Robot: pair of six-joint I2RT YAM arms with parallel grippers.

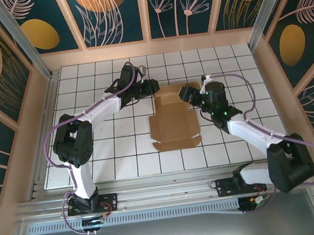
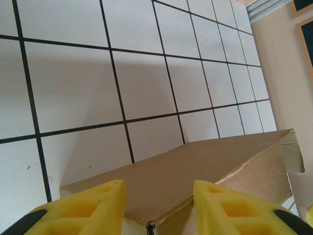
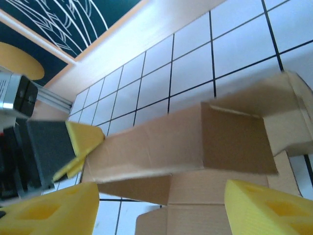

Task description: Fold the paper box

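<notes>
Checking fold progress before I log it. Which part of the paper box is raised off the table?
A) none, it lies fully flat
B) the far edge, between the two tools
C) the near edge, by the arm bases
B: the paper box has its far strip standing up as a wall in the right wrist view, while its near panel lies flat on the table.

paper box [image 1: 173,121]: you have one, though its far flaps are partly hidden.
grippers: you have two, left gripper [image 1: 152,87] and right gripper [image 1: 185,93].
</notes>
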